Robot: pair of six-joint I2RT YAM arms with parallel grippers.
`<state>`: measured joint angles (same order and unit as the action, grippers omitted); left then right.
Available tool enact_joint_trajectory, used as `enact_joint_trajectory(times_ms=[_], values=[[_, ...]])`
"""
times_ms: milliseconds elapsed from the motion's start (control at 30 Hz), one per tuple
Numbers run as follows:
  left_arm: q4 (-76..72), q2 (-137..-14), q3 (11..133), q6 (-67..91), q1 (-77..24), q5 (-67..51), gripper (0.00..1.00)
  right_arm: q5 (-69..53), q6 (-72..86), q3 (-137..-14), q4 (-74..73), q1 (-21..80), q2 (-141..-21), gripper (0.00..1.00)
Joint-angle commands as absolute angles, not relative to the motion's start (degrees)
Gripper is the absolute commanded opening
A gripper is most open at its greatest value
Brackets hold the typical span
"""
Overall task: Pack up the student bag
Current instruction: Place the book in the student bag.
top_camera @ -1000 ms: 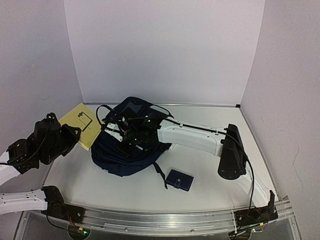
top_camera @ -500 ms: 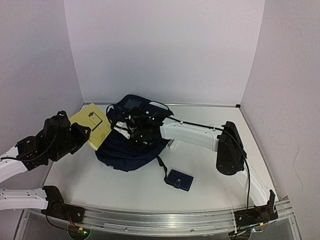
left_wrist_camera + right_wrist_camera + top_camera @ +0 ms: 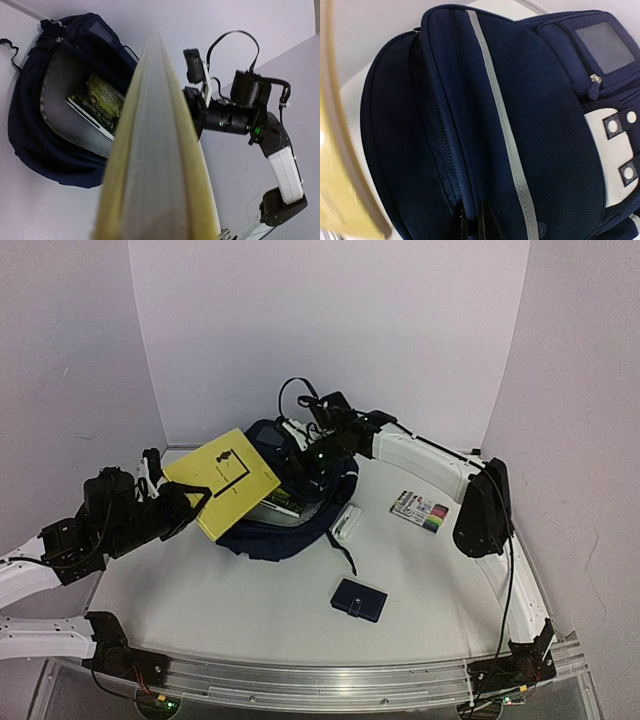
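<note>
The bag [image 3: 300, 532] lies toward the back middle of the tabletop [image 3: 250, 610], its mouth gaping toward the left arm. The right gripper [image 3: 471, 221] has its jaws pinched together on the fabric by the zip at the bag's edge. The left gripper [image 3: 186, 504] has its jaws clamped on a yellow book [image 3: 222, 483], held tilted in the air just beside the opening. A green book [image 3: 97, 102] sits inside. Markers [image 3: 420, 510] and a wallet [image 3: 359, 600] lie apart on the tabletop
</note>
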<state>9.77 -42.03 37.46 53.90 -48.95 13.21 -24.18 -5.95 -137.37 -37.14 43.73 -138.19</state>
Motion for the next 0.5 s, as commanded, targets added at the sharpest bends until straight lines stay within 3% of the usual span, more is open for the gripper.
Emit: enact_joint_trajectory(times_ms=[0,267,467], values=[[-1.5,-43.1,37.3,52.5,-49.0,2.9,0.00,-30.3,-0.4,-143.6,-33.5,41.8,-135.1,0.00],[-1.3,-41.1,30.8,61.2,-49.0,8.7,0.00,-34.0,3.0,-144.4,-32.0,41.7,-132.1,0.00],[-6.5,-46.2,29.1,65.8,-49.0,11.5,0.00,-38.5,4.0,-142.4,-31.3,42.4,-129.9,0.00]])
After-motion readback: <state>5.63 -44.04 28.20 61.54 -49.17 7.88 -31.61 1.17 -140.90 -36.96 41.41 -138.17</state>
